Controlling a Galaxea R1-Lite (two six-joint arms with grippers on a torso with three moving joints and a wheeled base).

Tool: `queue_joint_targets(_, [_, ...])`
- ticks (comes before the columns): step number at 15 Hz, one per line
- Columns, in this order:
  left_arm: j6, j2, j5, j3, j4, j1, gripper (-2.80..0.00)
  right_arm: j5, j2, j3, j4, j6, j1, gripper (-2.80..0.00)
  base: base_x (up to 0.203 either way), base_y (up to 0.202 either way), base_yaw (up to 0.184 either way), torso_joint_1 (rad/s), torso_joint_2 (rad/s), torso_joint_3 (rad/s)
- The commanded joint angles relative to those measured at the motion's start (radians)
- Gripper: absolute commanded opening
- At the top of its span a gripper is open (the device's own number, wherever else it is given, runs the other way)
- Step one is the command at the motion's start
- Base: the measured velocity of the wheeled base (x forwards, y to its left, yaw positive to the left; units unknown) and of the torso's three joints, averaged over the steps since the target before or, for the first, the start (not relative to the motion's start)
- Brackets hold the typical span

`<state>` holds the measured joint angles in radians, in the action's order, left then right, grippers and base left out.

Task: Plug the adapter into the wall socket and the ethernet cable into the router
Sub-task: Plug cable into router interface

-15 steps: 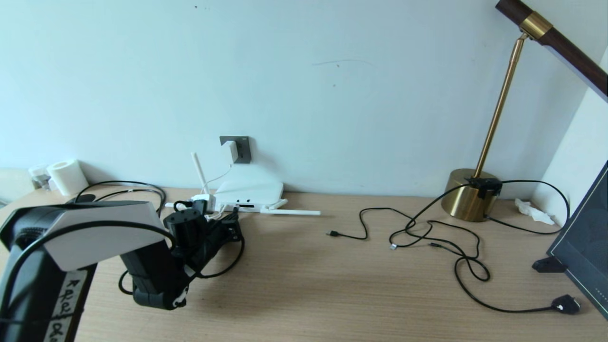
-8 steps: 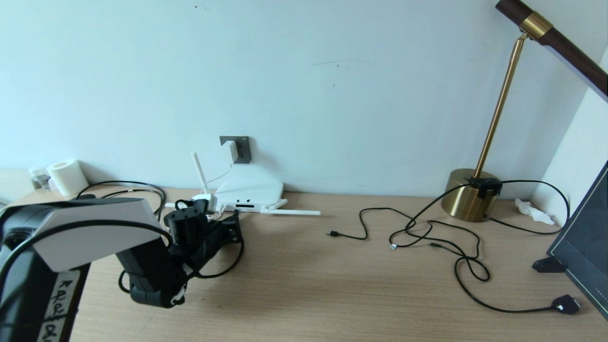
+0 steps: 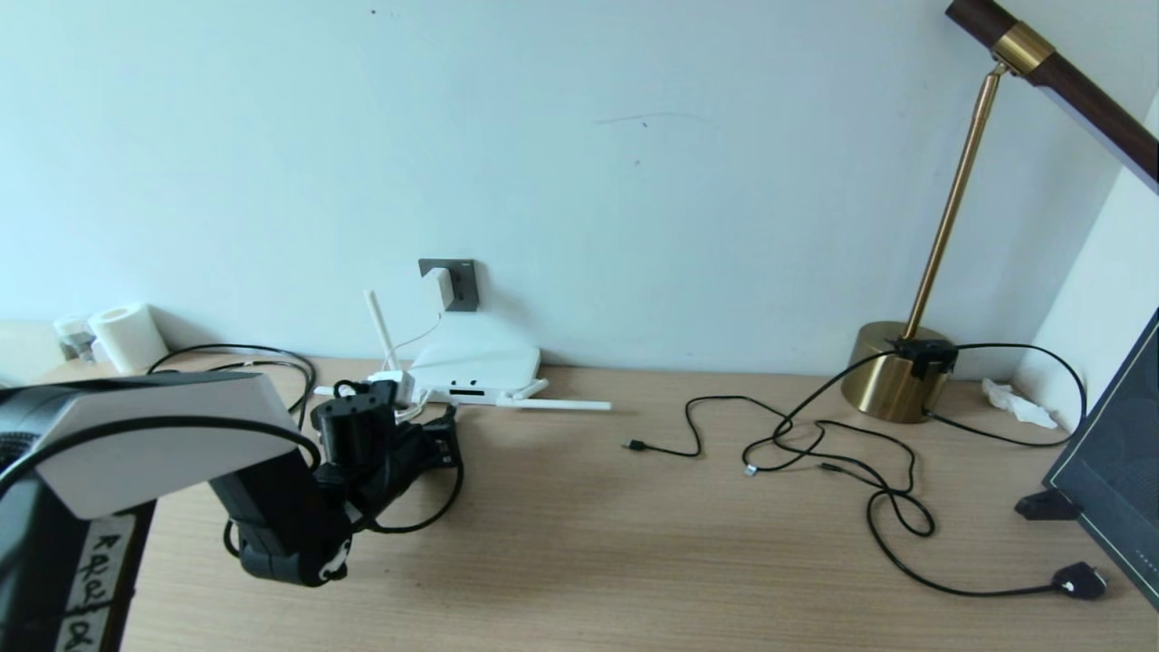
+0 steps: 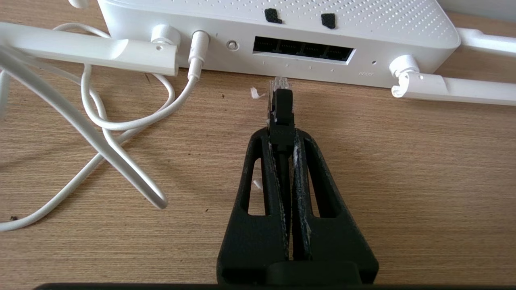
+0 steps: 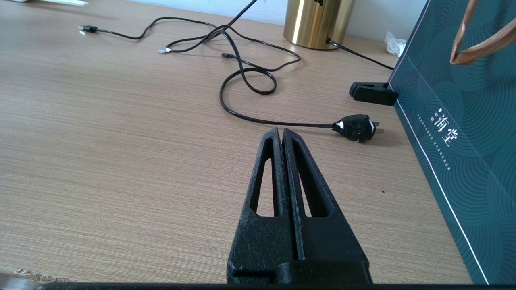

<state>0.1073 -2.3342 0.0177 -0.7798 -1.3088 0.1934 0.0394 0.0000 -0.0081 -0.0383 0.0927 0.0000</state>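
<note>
Black ethernet cable (image 4: pixel 281 105), its clear plug tip forward, sits pinched in the left gripper (image 4: pixel 282 135) just short of the router (image 4: pixel 278 38) ports; the right gripper (image 5: pixel 281 135), fingers closed on nothing, hovers over the wooden desk (image 5: pixel 100 133).

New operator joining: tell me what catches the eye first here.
The left gripper, shut on the black ethernet cable, holds its clear-tipped plug just short of the flat white router's dark ports. Behind, the white cube adapter sits in the grey wall socket. The right gripper hangs shut above bare desk.
</note>
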Motion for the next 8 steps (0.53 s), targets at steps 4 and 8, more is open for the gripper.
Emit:
queue_joint_targets(4, [0.0, 0.03, 0.002, -0.004, 0.005, 0.0, -2.8, 0.001, 0.002, -0.001, 0.0, 0.001, 0.0, -2.8, 0.0, 0.0, 0.0, 0.0, 0.0, 0.0])
queue_joint_targets(8, [0.0, 0.033, 0.002, -0.009, 0.005, 0.0, -2.8, 0.001, 0.002, 0.0, 0.0, 0.001, 0.0, -2.8, 0.0, 0.0, 0.0, 0.0, 0.0, 0.0])
